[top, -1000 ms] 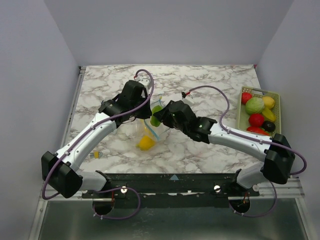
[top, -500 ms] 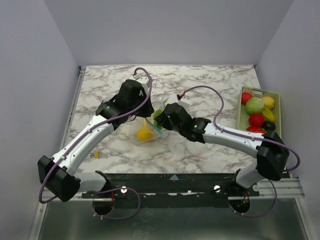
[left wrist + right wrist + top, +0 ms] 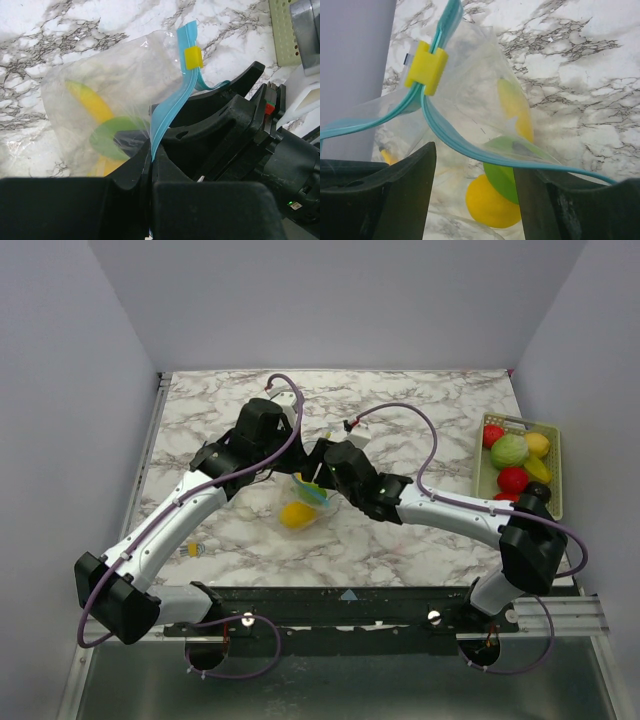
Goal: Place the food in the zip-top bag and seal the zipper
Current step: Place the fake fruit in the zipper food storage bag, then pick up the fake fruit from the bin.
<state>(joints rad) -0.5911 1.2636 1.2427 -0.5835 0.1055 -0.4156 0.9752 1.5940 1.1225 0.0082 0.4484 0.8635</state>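
The zip-top bag [image 3: 300, 504] sits at the middle of the table, just in front of both wrists, its clear, crinkled film slumped on the marble. Through the plastic show a round yellow piece [image 3: 490, 202], a green piece [image 3: 502, 172] and a longer yellow piece [image 3: 515, 107], packed close together. The teal-blue zipper [image 3: 172, 107] rises from the mouth as a thin ribbon carrying a yellow slider [image 3: 426, 67]. On one side of the slider the two strips run together; on the other they split apart, so the mouth gapes there. The left gripper [image 3: 151, 162] has its fingers pressed together on the zipper, which comes up from between them. The right gripper [image 3: 474, 160] stands spread, with the bag's mouth and a loose strip lying across the gap between its fingers. Far to the right, well apart from the bag, a yellow-green mesh basket [image 3: 556, 475] holds more toy fruits and vegetables [image 3: 508, 450] in red, green and yellow. The table [image 3: 420, 400] is white marble with grey veins, closed in by plain pale lilac walls [image 3: 330, 300].
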